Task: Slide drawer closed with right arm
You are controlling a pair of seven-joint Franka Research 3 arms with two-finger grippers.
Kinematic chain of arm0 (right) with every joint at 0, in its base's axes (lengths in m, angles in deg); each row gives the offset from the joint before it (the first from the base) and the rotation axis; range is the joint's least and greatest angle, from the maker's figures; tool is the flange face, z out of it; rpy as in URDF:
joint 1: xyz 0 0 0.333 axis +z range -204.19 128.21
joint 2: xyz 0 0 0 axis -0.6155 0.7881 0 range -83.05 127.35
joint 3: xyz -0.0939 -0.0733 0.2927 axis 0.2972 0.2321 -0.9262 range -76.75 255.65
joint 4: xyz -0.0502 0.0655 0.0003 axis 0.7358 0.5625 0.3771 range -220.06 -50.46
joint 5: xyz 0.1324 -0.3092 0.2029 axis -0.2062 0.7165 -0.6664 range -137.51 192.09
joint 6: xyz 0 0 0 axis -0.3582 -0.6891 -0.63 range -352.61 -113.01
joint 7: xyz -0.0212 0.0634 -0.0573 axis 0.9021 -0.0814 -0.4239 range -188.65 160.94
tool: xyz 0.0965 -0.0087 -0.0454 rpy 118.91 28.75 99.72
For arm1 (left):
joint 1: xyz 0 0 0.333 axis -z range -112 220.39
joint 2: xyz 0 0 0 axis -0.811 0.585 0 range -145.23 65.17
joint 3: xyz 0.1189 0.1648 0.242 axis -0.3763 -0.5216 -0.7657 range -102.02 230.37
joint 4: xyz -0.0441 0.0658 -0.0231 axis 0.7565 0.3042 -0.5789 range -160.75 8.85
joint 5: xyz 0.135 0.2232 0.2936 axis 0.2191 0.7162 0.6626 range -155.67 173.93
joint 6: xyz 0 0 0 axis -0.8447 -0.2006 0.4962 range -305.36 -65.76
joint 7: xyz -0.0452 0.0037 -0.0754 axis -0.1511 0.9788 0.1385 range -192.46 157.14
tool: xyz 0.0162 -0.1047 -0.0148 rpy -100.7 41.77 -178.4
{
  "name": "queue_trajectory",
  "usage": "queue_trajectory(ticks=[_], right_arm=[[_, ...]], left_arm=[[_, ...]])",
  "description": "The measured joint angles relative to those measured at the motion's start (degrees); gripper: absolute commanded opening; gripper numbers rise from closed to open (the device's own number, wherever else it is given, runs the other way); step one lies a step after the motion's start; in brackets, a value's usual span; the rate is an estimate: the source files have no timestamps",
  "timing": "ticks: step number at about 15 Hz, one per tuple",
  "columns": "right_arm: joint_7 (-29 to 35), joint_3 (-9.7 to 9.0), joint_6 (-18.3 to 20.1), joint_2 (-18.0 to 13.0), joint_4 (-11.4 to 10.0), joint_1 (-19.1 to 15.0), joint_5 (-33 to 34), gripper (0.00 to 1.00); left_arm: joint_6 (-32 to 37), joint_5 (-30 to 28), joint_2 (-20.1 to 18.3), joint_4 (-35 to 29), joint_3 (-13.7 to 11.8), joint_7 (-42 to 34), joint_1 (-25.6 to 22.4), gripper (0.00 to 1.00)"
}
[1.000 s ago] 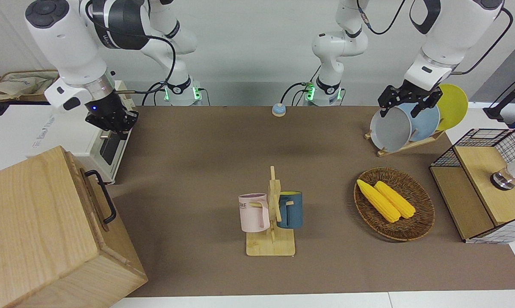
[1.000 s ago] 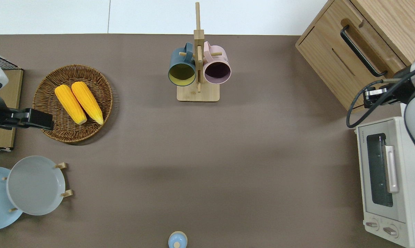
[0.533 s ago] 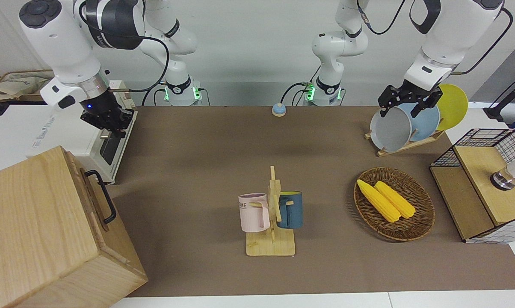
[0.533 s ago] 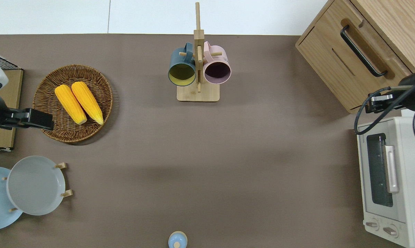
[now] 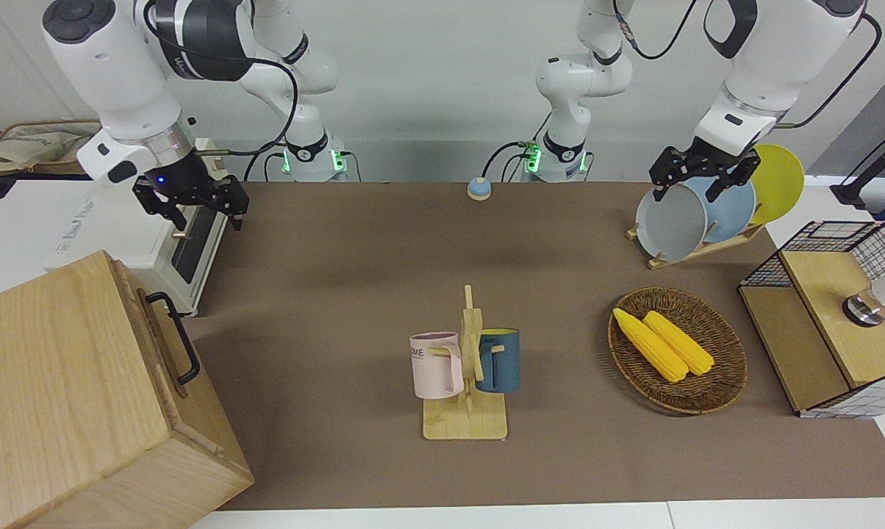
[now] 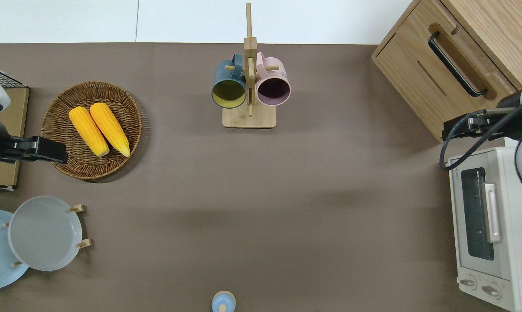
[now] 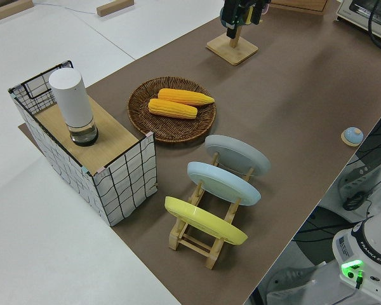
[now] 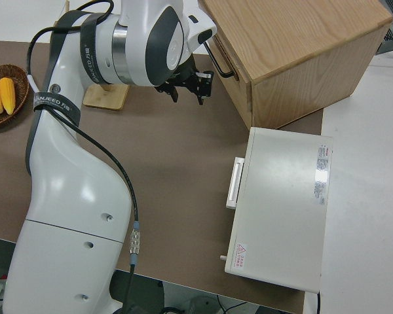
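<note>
Drawer (image 6: 443, 69) sits flush in the cabinet (image 5: 60, 397). Right hand (image 5: 192, 209) up in the air, fingers spread wide, empty, over the bench by the cabinet's corner, at the drawer's 5 o'clock overhead. Left arm parked.

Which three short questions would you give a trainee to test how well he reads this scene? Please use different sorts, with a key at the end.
1. True or false: the drawer of the wooden cabinet is pulled far out.
2. Multiple choice: what lies in the wicker basket? A) two mugs B) two corn cobs C) three plates
3. Fill in: the right gripper hangs with its fingers ____, over the table between the cabinet and the toaster oven.

Key
1. False; its front sits about flush with the cabinet.
2. B
3. open; they hold nothing. The left arm is parked.
</note>
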State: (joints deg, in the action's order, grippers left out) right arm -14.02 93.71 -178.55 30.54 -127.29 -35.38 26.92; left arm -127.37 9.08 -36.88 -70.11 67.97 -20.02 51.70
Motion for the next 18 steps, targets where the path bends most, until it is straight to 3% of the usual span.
queue_trajectory(ticks=[5, 10, 18], right_arm=[[1.3, -0.19, -0.4, 0.0, 0.0, 0.0, 0.0, 0.983], [1.9, -2.70, -0.5, 0.0, 0.2, 0.1, 0.2, 0.983], [1.9, -2.75, -0.5, 0.0, 0.3, 0.0, 0.2, 0.983]], left_arm=[[0.0, 0.0, 0.0, 0.0, 0.0, 0.0, 0.0, 0.99], [0.0, 0.0, 0.0, 0.0, 0.0, 0.0, 0.0, 0.99], [0.0, 0.0, 0.0, 0.0, 0.0, 0.0, 0.0, 0.99]])
